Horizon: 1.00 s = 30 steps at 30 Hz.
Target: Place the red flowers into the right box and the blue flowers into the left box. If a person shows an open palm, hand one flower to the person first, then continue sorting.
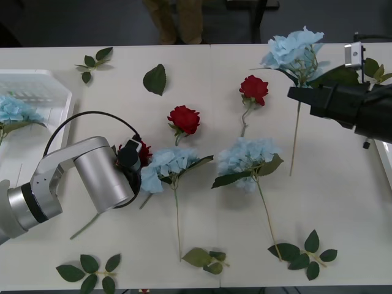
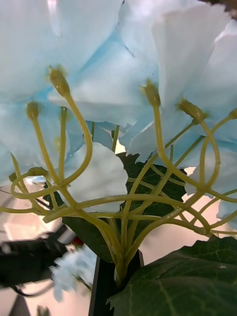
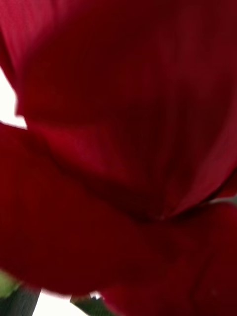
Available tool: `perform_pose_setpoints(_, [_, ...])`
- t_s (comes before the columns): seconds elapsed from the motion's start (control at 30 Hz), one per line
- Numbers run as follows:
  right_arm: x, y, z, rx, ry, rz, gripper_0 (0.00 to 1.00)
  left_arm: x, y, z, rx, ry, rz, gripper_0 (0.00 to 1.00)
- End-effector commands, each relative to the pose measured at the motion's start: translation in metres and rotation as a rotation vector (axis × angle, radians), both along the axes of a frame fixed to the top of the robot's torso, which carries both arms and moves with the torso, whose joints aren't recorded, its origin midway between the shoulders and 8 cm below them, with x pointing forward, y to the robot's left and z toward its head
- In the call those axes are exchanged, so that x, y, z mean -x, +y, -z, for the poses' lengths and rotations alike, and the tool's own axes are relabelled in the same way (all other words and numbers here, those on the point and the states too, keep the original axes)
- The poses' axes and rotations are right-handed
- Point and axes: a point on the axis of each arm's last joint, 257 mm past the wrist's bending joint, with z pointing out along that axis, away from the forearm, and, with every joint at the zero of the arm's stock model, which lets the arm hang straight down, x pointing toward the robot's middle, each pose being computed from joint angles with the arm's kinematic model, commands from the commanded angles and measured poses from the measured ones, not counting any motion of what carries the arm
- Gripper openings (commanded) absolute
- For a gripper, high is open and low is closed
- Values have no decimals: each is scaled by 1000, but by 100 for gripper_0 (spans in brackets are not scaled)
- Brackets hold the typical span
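From above: my left gripper (image 1: 130,160) sits low over the pale table (image 1: 202,73), its black tip against a deep red rose (image 1: 143,152) whose head peeks out just beyond it; I cannot tell how far those fingers are parted. A fluffy blue cluster (image 1: 165,166) lies touching that rose on the far side from my silver forearm. Two more red roses (image 1: 184,119) (image 1: 253,89) lie farther ahead, thin-stemmed, and another blue cluster (image 1: 248,160) rests between my two arms. My right gripper (image 1: 299,93) hangs beside the stem of a third blue flower (image 1: 293,50) — its grip unclear from here. The left box (image 1: 58,92), white and ribbed, lies outboard of my left arm with a blue head (image 1: 13,110) inside. Loose green leaf sprigs (image 1: 92,61) dot the table.

Right wrist: pale papery petals (image 2: 113,64) fan over yellow-green branching stalks (image 2: 123,217) that gather into one stem at my black fingers (image 2: 101,286) — closed around it.

Left wrist: smooth, dark red petals (image 3: 118,148), pressed close against the lens.
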Motion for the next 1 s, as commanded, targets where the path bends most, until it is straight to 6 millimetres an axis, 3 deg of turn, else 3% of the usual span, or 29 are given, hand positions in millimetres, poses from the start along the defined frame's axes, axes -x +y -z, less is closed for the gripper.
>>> perform_pose_setpoints(0.03, [-6, 78, -46, -156, -10, -94, 0, -4, -19, 28, 95, -17, -35, 84])
perform_pose_setpoints(0.1, [-12, 100, -51, -156, -30, -99, 0, -9, -15, 34, 100, -26, -29, 84])
perform_pose_setpoints(0.17, [-15, 116, -53, -158, -33, -100, 0, -12, -11, 37, 96, -35, -21, 72])
perform_pose_setpoints(0.2, [-16, 126, -55, -171, -25, -100, 0, -15, -8, 39, 90, -43, -18, 25])
perform_pose_setpoints(0.23, [-16, 130, -55, -178, -20, -102, 0, -16, -7, 39, 89, -44, -17, 5])
perform_pose_setpoints(0.27, [-18, 133, -55, -180, -22, -94, 0, -16, -5, 40, 84, -45, -16, 0])
perform_pose_setpoints(0.63, [-18, 136, -54, -192, -19, -92, 0, -16, -5, 39, 83, -44, -9, 0])
perform_pose_setpoints(0.77, [-18, 136, -54, -195, -15, -92, 0, -18, 3, 36, 70, -50, -8, 0])
perform_pose_setpoints(0.93, [-17, 136, -56, -205, -12, -96, 0, -22, 38, 12, 43, -33, 24, 0])
perform_pose_setpoints(1.0, [-16, 136, -57, -210, -10, -99, 0, -22, 60, -7, 49, -3, 38, 0])
